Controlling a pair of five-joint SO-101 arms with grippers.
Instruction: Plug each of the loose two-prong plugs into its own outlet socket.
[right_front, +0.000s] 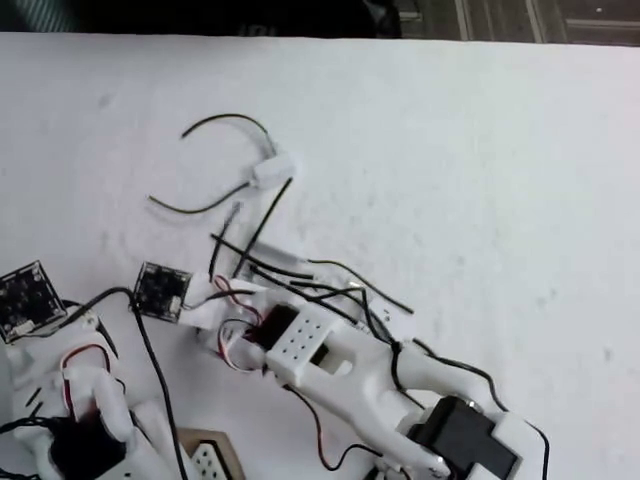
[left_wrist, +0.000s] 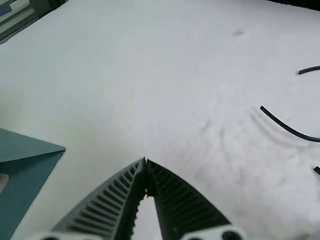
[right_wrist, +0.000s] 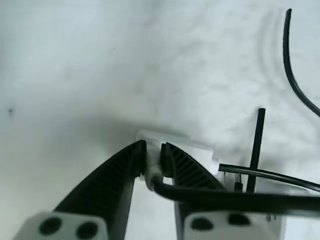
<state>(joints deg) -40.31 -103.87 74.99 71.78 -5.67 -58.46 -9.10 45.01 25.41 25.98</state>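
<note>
The white table (right_front: 480, 150) had both arms at its near edge. The right arm (right_front: 345, 375) was stretched over a tangle of black wires (right_front: 300, 275). The right gripper (right_wrist: 152, 150) was pinching a white plug (right_wrist: 153, 172) with a black cable, low at the table surface. The left gripper (left_wrist: 145, 165) had its fingers pressed together on nothing, above bare table. One more white connector (right_front: 272, 168), with thin black wires, lay well apart from both grippers, farther up the table.

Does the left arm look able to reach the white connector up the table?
Probably yes: the left gripper is shut, empty; only bare table and thin black wires lie before the white connector.
</note>
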